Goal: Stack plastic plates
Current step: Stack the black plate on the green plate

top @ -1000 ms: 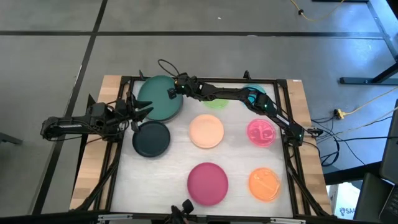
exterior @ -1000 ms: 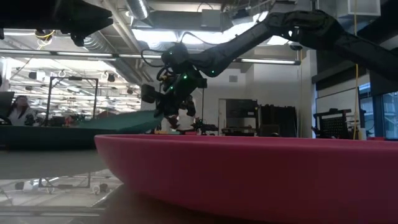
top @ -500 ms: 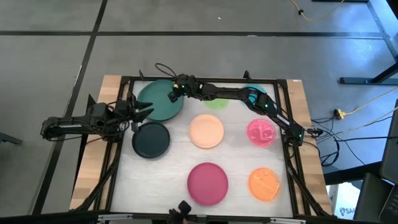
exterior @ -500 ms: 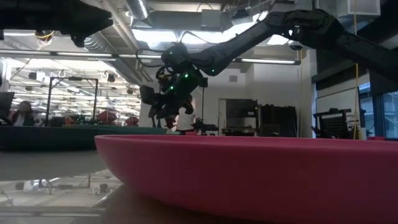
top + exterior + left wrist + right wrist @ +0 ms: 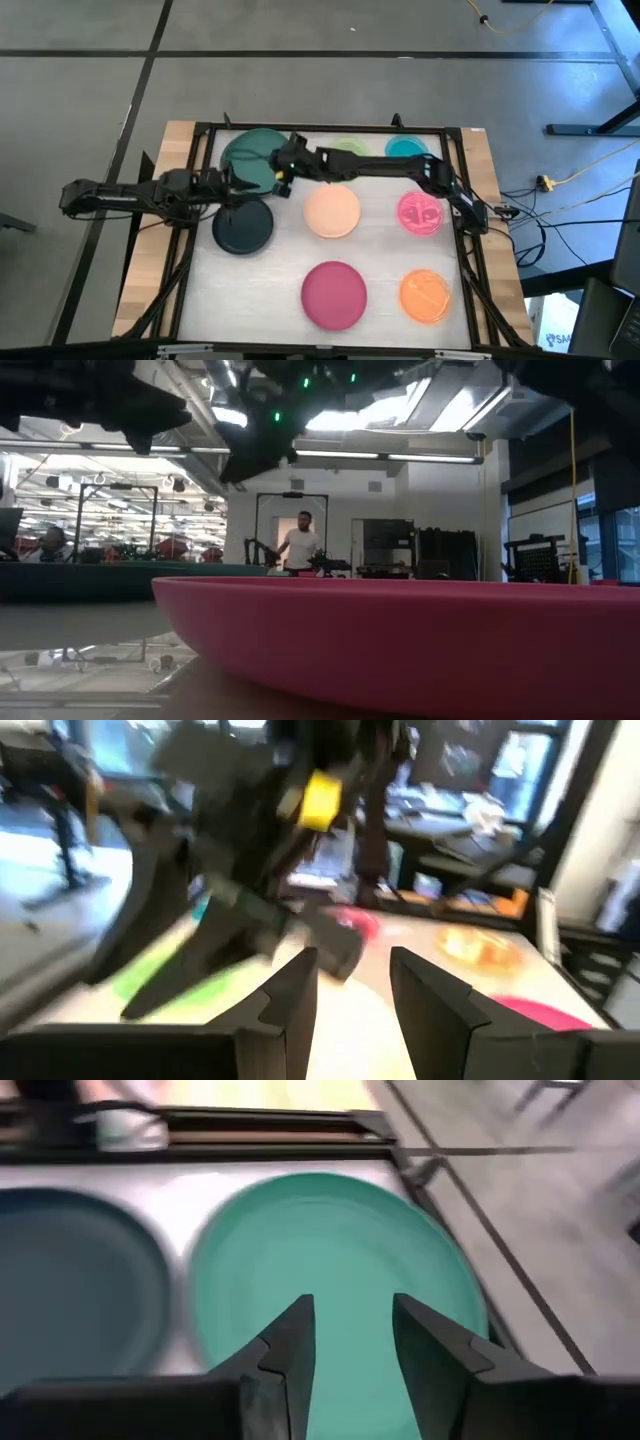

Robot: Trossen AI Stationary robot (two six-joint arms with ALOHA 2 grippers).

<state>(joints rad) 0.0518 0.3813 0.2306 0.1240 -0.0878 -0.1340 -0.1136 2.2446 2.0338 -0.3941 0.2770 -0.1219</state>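
Note:
The large teal plate (image 5: 252,152) (image 5: 340,1250) lies flat at the table's far left, and the black plate (image 5: 243,225) (image 5: 70,1290) lies just near of it. The peach (image 5: 331,212), pink (image 5: 420,213), magenta (image 5: 334,293) (image 5: 400,640), orange (image 5: 427,295), green (image 5: 350,149) and cyan (image 5: 405,148) plates lie singly on the table. No grey plate shows. My right gripper (image 5: 281,176) (image 5: 350,1345) hovers open over the teal plate's near right rim. My left gripper (image 5: 246,184) (image 5: 352,990) is open, just left of it, between the teal and black plates.
A dark frame (image 5: 205,128) runs around the white table top. The right arm (image 5: 380,165) stretches across the far side over the green plate. People stand in the room beyond the table (image 5: 298,545).
The teal plate's raised right edge has dropped and the plate now lies flat. My right gripper has risen off it and drawn toward the near edge. My left gripper has moved right, toward the right gripper.

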